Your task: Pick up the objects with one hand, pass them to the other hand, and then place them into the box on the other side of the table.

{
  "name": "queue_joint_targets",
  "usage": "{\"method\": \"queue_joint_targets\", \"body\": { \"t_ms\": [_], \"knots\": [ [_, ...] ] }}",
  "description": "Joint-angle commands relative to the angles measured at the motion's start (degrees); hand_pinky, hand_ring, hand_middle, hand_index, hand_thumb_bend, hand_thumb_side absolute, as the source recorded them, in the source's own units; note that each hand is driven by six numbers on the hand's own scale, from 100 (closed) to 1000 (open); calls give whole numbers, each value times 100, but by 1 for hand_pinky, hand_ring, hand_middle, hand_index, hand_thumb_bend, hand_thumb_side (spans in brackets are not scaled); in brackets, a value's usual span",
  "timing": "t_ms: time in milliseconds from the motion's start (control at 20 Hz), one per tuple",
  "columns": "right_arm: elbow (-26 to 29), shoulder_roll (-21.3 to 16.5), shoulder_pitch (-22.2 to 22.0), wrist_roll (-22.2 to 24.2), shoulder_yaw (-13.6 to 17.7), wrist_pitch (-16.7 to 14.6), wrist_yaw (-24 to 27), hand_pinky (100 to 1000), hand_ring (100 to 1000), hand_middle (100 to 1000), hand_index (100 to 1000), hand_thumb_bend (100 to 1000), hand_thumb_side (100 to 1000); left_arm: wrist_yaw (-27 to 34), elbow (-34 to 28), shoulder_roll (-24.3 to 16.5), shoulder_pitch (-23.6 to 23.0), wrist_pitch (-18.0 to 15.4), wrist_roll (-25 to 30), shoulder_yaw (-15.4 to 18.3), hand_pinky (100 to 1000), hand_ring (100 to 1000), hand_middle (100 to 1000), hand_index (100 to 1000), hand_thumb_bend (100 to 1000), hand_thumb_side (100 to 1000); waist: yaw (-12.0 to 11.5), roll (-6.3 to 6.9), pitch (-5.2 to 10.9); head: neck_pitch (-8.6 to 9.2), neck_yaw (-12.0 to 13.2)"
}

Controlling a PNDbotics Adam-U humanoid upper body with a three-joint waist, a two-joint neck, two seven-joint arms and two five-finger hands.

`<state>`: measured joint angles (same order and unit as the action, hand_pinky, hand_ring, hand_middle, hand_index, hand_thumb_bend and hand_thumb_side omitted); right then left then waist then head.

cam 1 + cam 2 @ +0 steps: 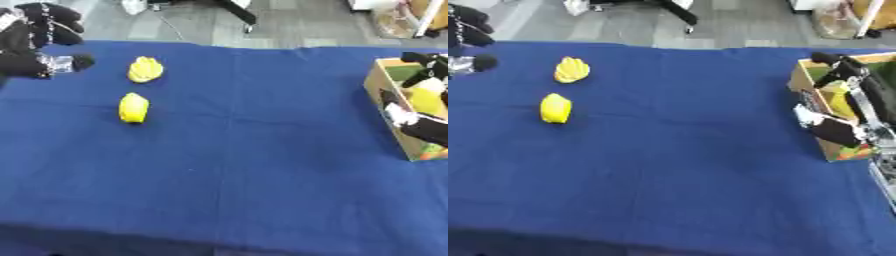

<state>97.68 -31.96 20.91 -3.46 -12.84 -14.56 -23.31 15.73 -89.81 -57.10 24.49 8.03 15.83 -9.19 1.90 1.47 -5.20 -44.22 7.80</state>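
Two yellow objects lie on the blue tablecloth at the left: a ribbed one [145, 69] farther back and a smooth, lemon-like one [133, 107] nearer. My left hand [35, 42] hovers at the far left corner, just left of the ribbed one, with relaxed fingers and nothing in it. A cardboard box [802, 82] stands at the right edge of the table. My right hand [837, 131] reaches into this box, fingers and thumb curled around a third yellow object [839, 97] inside the opening.
Something green [401, 71] lies in the box's far end. Beyond the table's far edge is grey floor with a dark chair base [236, 12]. Blue cloth [254, 150] covers the table between the yellow objects and the box.
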Motion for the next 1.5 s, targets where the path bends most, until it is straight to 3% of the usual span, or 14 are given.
{"method": "queue_joint_targets", "body": {
  "t_ms": [50,100,450,550,700,750,850,1100,1500],
  "knots": [
    [566,-60,-65,270,154,-205,242,810,611,815,903,181,416,-294,232,-470,246,116,236,-262,850,721,664,796,646,185,24,57,85,10,62],
    [704,-57,-105,355,166,-177,304,809,609,813,902,213,411,-379,338,-442,330,169,252,-371,852,722,669,797,647,178,33,57,86,10,74],
    [1258,-20,-194,933,241,124,682,808,606,811,900,167,426,-985,1242,180,910,436,-63,-1111,849,709,674,788,637,167,81,42,100,10,114],
    [1315,-9,-209,1021,274,165,755,807,605,810,900,163,428,-2215,1590,534,1040,253,-7,-1133,849,708,674,788,640,168,77,27,103,10,117],
    [1352,9,-242,1068,304,199,804,807,605,808,899,150,435,-5072,2145,1223,1199,-387,329,-696,846,705,673,787,578,127,49,-3,108,10,120],
    [1354,16,-249,1074,308,205,807,807,605,808,899,150,435,-5707,2305,1404,1242,-571,372,-541,846,704,673,787,574,122,45,-12,109,10,136],
    [1354,25,-258,1077,311,208,808,807,605,808,898,149,436,-6387,2562,1630,1304,-810,359,-341,845,702,672,786,574,122,41,-23,109,10,164],
    [1353,42,-263,1070,312,205,814,807,604,808,898,146,436,-6691,2927,1898,1355,-1032,330,-230,842,702,677,791,571,145,58,-45,101,10,244],
    [1340,61,-255,1078,305,205,823,807,604,808,911,141,438,-5970,3009,2036,1374,-1169,608,-224,832,687,668,784,538,143,61,-61,90,10,301]
  ]
}}
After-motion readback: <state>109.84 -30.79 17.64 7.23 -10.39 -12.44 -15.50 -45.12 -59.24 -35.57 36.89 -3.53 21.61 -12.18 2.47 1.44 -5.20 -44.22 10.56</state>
